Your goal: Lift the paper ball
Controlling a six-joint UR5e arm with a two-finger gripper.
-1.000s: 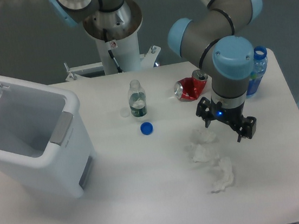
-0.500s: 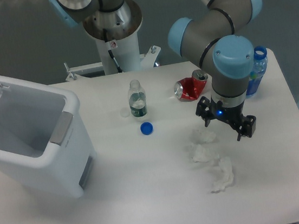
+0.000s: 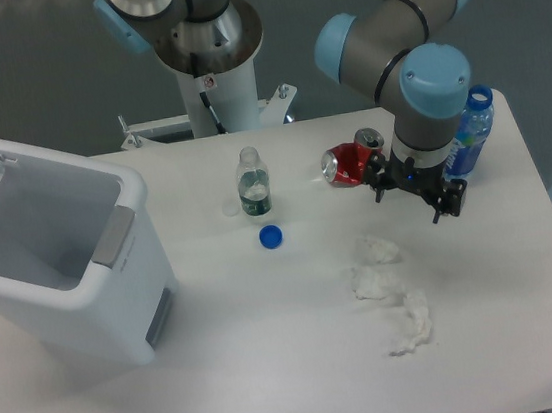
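The paper ball (image 3: 378,248) is a small roundish wad of wrinkly white paper on the white table, right of centre. My gripper (image 3: 415,199) hangs above the table behind and to the right of it, near the red can (image 3: 352,164). The fingers (image 3: 451,201) stand apart and hold nothing. The gripper is clear of the ball and does not touch it.
A mid-sized lumpy paper wad (image 3: 374,281) and a longer wad (image 3: 411,323) lie in front of the ball. A blue bottle (image 3: 470,132) stands at the right, a small clear bottle (image 3: 252,183) and a blue cap (image 3: 271,235) at centre. A white open bin (image 3: 56,264) stands at the left.
My gripper has come down and moved back, away from the paper ball towards the red can. It still holds nothing. The paper wads have not moved.
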